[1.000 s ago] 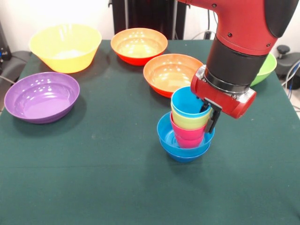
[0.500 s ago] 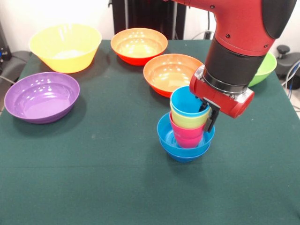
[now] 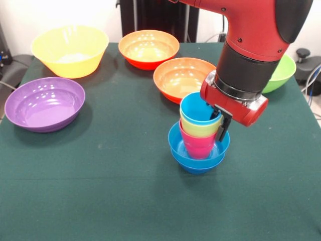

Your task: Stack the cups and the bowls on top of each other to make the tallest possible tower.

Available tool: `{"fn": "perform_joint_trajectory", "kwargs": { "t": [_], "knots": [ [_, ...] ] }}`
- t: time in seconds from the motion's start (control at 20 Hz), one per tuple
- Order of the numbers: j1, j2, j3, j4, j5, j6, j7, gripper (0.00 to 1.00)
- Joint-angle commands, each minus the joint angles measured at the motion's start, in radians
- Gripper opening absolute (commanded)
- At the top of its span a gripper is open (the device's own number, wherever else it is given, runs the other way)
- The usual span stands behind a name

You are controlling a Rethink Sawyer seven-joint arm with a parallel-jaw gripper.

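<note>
Two small blue bowls (image 3: 193, 160) sit nested on the green table, right of its middle. In them stand three nested cups: the pink cup (image 3: 195, 143) lowest, then the yellow cup (image 3: 196, 130), and the light blue cup (image 3: 194, 108) on top. My gripper (image 3: 220, 125) comes down at the stack's right side. It is shut on the cups' right rim, one finger inside the light blue cup and the other finger (image 3: 224, 131) outside. The cup stack leans slightly left.
A large yellow bowl (image 3: 70, 50) and a purple bowl (image 3: 44, 103) stand at the left. Two orange bowls (image 3: 148, 48) (image 3: 178, 78) are behind the stack. A lime green bowl (image 3: 282, 74) shows partly behind the arm at the right.
My gripper has shifted a little to the left, and the three cups moved left with it inside the blue bowls.
</note>
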Motion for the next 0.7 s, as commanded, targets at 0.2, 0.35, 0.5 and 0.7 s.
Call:
{"fn": "perform_joint_trajectory", "kwargs": {
  "t": [0.2, 0.35, 0.5, 0.7],
  "knots": [
    [0.011, 0.003, 0.077, 0.078, 0.026, -0.084, 0.222, 0.0],
    [0.012, 0.004, 0.079, 0.079, 0.028, -0.093, 0.222, 0.0],
    [0.011, 0.007, 0.08, 0.074, 0.03, -0.1, 0.223, 0.0],
    [0.013, 0.009, 0.075, 0.071, 0.032, -0.091, 0.225, 0.0]
  ]
}}
